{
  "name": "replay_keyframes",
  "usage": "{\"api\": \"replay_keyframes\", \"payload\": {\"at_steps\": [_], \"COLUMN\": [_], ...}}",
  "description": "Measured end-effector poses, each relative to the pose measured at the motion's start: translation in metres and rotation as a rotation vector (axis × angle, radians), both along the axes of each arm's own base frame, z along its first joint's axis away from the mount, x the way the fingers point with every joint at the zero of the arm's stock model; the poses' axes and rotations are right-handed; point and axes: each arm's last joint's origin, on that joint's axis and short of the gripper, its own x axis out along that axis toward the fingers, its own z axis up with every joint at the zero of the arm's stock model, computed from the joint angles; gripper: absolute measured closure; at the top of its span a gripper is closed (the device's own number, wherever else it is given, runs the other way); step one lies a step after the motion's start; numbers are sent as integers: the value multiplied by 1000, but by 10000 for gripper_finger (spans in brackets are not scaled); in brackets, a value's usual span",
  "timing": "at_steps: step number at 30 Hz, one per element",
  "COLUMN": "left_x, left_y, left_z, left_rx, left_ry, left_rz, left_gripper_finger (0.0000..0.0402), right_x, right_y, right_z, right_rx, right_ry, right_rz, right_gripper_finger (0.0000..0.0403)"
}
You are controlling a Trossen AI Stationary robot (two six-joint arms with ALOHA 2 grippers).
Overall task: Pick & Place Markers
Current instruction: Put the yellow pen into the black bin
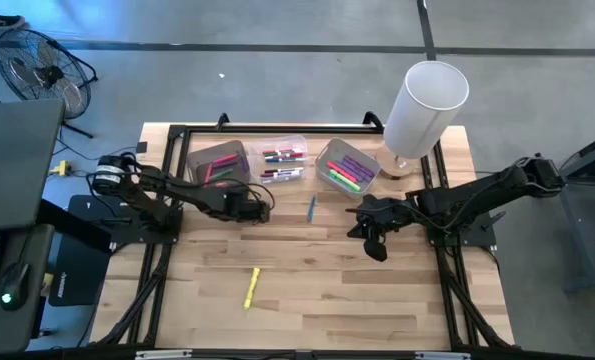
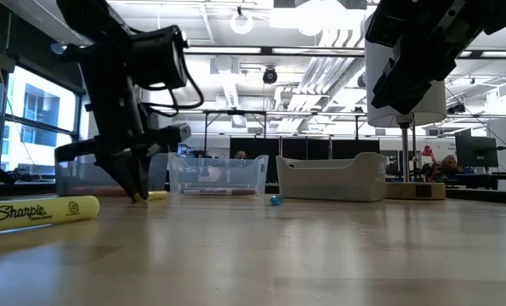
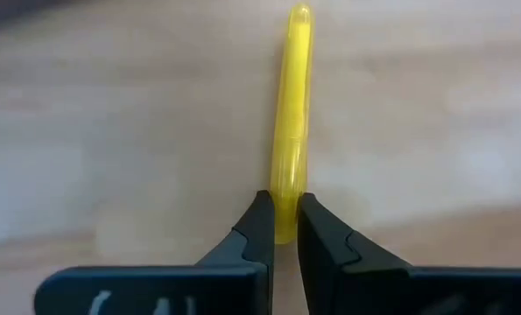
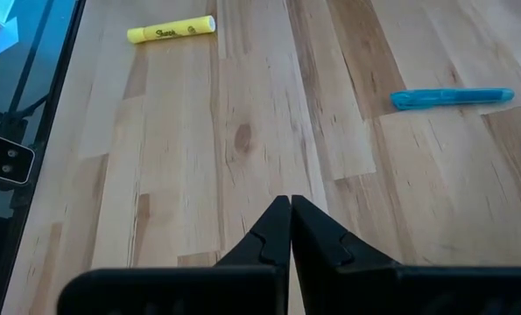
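1. A wooden table fills the overhead view, with a dark arm reaching in from each side.
2. A tall white cylinder stands at the far right corner of the table, behind the right arm.
3. Three small bins sit in a row along the far edge: a grey bin on the left, a clear bin in the middle and a light bin on the right, each holding coloured markers.
4. The left pincer is low over the table, just in front of the grey bin. Its two dark fingers are drawn narrow around one end of a slim yellow marker, which lies flat on the wood and points straight away from the fingers.
5. The right pincer hangs above bare wood near the table's right centre, fingers pressed together and holding nothing.
6. A yellow highlighter lies alone on the near half of the table, well apart from both pincers.
7. A blue marker lies between the two pincers, in front of the clear bin, touching neither.
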Motion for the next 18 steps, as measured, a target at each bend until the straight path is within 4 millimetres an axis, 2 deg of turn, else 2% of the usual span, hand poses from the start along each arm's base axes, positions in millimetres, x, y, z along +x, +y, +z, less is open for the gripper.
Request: {"api": "replay_keyframes", "payload": {"at_steps": [6,11,15,18], "left_x": [24,43,41,22], "left_y": [-24,-38,-37,-22], "left_z": [25,59,98,122], "left_rx": [-70,-26,-3,21], "left_ry": [-70,-125,-59,48], "left_rz": [-129,-228,-316,-306], "left_gripper_finger": [381,381,381,381], "right_x": [0,0,0,0], "right_y": [0,0,0,0], "right_z": [0,0,0,0], "right_rx": [1,-13,-19,-17], "right_ry": [2,0,-1,-4], "right_rz": [4,13,16,14], "right_gripper_finger": [402,401,402,401]}}
